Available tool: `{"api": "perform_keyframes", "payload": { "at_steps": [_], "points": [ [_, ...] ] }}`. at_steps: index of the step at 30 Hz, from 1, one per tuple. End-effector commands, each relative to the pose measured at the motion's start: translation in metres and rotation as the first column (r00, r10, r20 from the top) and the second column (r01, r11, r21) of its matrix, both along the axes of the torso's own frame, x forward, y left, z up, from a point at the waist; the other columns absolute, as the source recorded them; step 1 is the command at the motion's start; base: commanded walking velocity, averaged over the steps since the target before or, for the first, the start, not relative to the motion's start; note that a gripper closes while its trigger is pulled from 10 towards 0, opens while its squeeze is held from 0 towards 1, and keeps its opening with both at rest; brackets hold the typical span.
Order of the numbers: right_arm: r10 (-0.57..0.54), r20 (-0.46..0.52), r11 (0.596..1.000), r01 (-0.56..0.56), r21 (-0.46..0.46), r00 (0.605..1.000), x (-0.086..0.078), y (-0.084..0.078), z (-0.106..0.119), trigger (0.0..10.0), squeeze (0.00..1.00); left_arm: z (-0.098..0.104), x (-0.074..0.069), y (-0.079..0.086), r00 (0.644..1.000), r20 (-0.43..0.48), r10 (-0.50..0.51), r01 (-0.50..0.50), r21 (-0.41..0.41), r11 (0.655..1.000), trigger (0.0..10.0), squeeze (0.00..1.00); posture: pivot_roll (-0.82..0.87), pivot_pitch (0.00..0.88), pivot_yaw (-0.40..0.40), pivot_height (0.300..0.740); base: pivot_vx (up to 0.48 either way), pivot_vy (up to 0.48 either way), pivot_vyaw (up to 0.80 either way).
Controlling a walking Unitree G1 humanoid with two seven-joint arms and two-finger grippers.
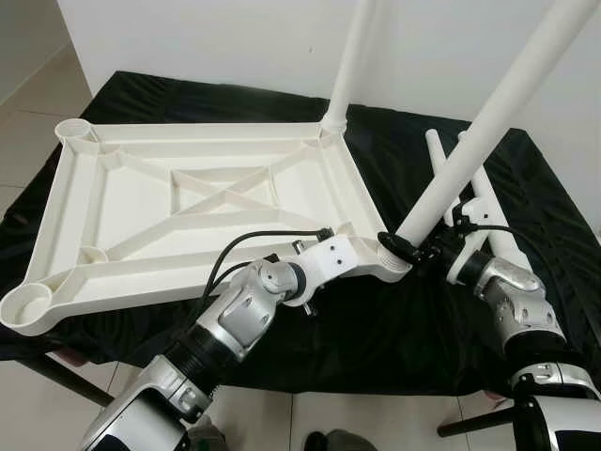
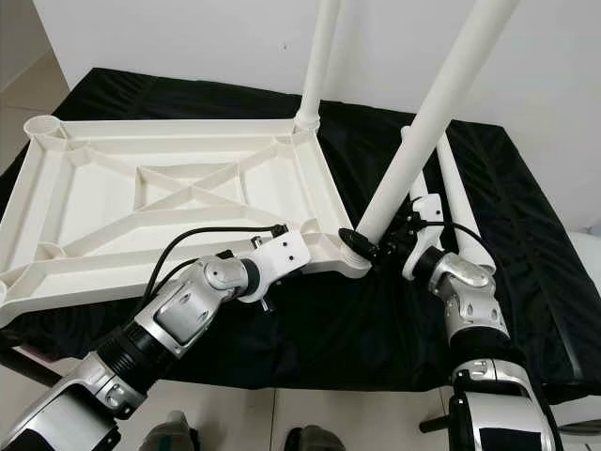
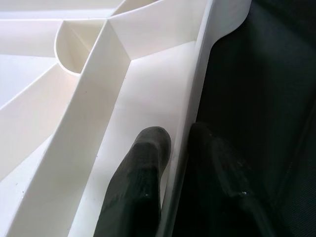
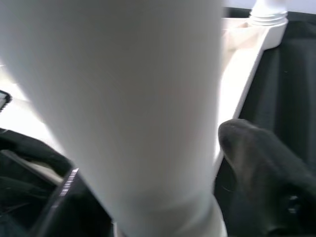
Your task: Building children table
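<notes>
Between the fingers of the left tool (image 3: 173,163), the near rim of the upturned tabletop (image 1: 202,202) is pinched, steadying it on the black-draped desk (image 1: 376,329). Just beside it, the right tool (image 1: 434,246) clasps the base of a leg (image 1: 488,122), which leans tilted at the near corner socket (image 2: 355,246), apparently not yet seated straight. Beyond both tools, one leg (image 1: 352,61) stands upright in the far corner. Two spare legs (image 2: 460,211) lie behind the right tool. Judging by this, roughly a quarter is done; two sockets (image 1: 28,303) remain empty.
</notes>
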State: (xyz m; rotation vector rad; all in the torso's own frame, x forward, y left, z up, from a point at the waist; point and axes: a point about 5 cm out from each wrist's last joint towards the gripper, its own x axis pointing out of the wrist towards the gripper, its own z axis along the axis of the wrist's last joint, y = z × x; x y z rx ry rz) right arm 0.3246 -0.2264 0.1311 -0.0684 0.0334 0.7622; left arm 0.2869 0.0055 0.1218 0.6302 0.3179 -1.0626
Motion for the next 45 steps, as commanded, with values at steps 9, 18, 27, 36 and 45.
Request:
{"api": "perform_keyframes", "payload": {
  "at_steps": [9, 18, 27, 36, 45],
  "points": [
    [-0.054, 0.001, 0.998, 0.054, 0.013, 0.999, 0.001, -0.010, 0.000, 0.0, 0.00, 0.001, -0.012, -0.012, 0.994, -0.021, -0.105, 0.105, -0.010, 0.994, 10.0, 0.00, 0.04, 0.000, -0.069, 0.740, 0.000, 0.000, 0.00],
    [-0.111, 0.014, 0.989, 0.109, 0.100, 0.994, -0.003, 0.009, -0.004, 10.0, 0.00, 0.000, -0.014, -0.013, 0.994, -0.028, -0.101, 0.101, -0.015, 0.995, 10.0, 0.00, 0.04, 0.005, -0.074, 0.740, 0.000, 0.000, 0.00],
    [-0.308, 0.050, 0.949, 0.303, 0.088, 0.950, -0.002, 0.032, -0.006, 10.0, 0.00, -0.001, -0.016, -0.013, 0.994, -0.034, -0.099, 0.098, -0.019, 0.995, 10.0, 0.00, 0.04, 0.013, -0.078, 0.740, 0.000, 0.000, 0.00],
    [-0.545, 0.043, 0.835, 0.537, 0.121, 0.837, 0.000, 0.067, 0.002, 10.0, 0.00, -0.002, -0.017, -0.013, 0.995, -0.036, -0.096, 0.095, -0.020, 0.995, 10.0, 0.00, 0.05, 0.013, -0.085, 0.740, 0.000, 0.000, 0.00],
    [-0.774, 0.006, 0.627, 0.765, 0.146, 0.633, -0.006, 0.085, 0.002, 10.0, 0.00, -0.002, -0.017, -0.013, 0.995, -0.037, -0.090, 0.089, -0.022, 0.996, 10.0, 0.00, 0.05, 0.014, -0.088, 0.740, 0.000, 0.000, 0.00]
  ]
}}
